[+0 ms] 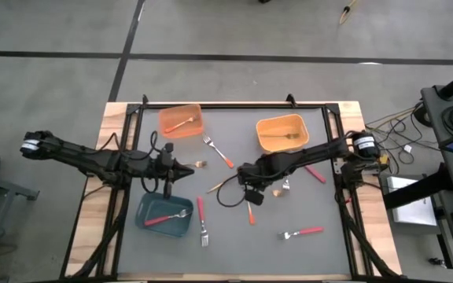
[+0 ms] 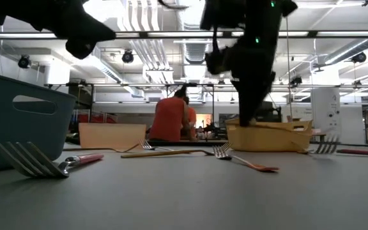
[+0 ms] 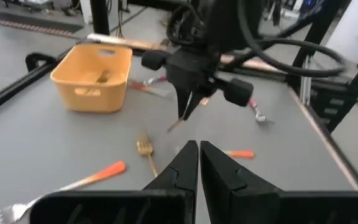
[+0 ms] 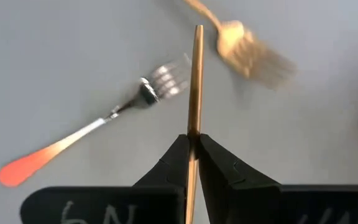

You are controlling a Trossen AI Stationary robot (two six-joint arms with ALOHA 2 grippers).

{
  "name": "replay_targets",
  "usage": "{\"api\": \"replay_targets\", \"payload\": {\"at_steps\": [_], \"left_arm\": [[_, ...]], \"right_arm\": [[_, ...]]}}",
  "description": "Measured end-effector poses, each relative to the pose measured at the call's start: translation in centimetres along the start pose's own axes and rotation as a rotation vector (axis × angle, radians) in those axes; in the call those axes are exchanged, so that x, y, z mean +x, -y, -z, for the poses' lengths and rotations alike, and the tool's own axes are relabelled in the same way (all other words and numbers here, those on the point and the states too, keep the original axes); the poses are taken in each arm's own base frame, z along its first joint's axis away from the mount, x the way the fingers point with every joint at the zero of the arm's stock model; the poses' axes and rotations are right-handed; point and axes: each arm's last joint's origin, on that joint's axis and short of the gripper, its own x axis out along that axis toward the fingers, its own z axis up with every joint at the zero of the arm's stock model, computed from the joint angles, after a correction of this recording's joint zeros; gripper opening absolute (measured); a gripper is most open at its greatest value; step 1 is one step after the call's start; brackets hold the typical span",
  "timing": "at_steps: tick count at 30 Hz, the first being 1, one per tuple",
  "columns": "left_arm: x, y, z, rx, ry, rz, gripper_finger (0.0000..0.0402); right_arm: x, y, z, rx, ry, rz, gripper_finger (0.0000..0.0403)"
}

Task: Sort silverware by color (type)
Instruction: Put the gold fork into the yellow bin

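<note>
Clamped between the pads of my right claw (image 4: 193, 144), a gold fork handle (image 4: 196, 81) runs straight ahead along my reach, lifted over mid-tabletop (image 1: 234, 228); yellow-orange bin (image 1: 282, 132) lies just beyond. Left claw (image 3: 199, 151) hangs clenched, empty.

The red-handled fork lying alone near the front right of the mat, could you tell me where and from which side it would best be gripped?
Probably at mid-handle, from straight above. The red-handled fork lies flat on the mat, so only its narrow sides offer purchase; the fingers should close across the handle's width. Nothing crowds it. The right gripper is already clamped on a gold utensil, and the left gripper is shut.
</note>
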Motion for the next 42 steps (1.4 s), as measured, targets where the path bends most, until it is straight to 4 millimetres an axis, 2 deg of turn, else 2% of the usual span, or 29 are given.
{"api": "replay_targets", "payload": {"at_steps": [6, 10, 13, 17, 20, 24, 30, 34, 38, 42], "left_arm": [[0.9, 0.3, -0.4, -0.012, 0.056, 0.013, 0.0], [1.8, 0.5, -0.2, -0.012, 0.059, 0.013, 0.0], [2.6, 0.6, 0.1, -0.012, 0.06, 0.013, 0.0], [3.6, 0.7, 0.2, -0.027, 0.086, 0.012, 0.0], [4.2, 0.6, 0.2, -0.046, 0.107, 0.009, 0.0], [4.9, 0.2, 0.0, -0.073, 0.144, -0.006, 0.0], [5.7, -0.2, 0.3, -0.094, 0.151, -0.025, 0.0], [6.4, -0.2, 0.9, -0.101, 0.131, -0.027, 0.0002], [7.4, -0.2, 1.4, -0.102, 0.129, -0.027, 0.0031], [8.8, 0.1, 1.4, -0.086, 0.105, -0.035, 0.0079]], "right_arm": [[-2.5, -2.6, -0.3, -0.404, 0.099, 0.132, 0.0013], [-3.6, -4.2, 0.0, -0.781, 0.128, 0.233, 0.0013], [-4.0, -4.9, 0.2, -1.069, 0.122, 0.362, 0.0013], [-4.4, -5.5, -0.2, -1.275, 0.136, 0.581, 0.0013], [-4.6, -5.6, -0.7, -1.352, 0.136, 0.693, 0.0013], [-4.8, -5.9, -1.3, -1.453, 0.167, 0.733, 0.0013], [-5.2, -6.5, -2.3, -1.378, 0.302, 0.744, 0.0013], [-5.1, -6.4, -2.3, -1.372, 0.295, 0.743, 0.0012], [-4.5, -6.1, -2.6, -1.319, 0.291, 0.728, 0.0012], [-3.8, -5.6, -2.8, -1.282, 0.267, 0.722, 0.0012]]}}
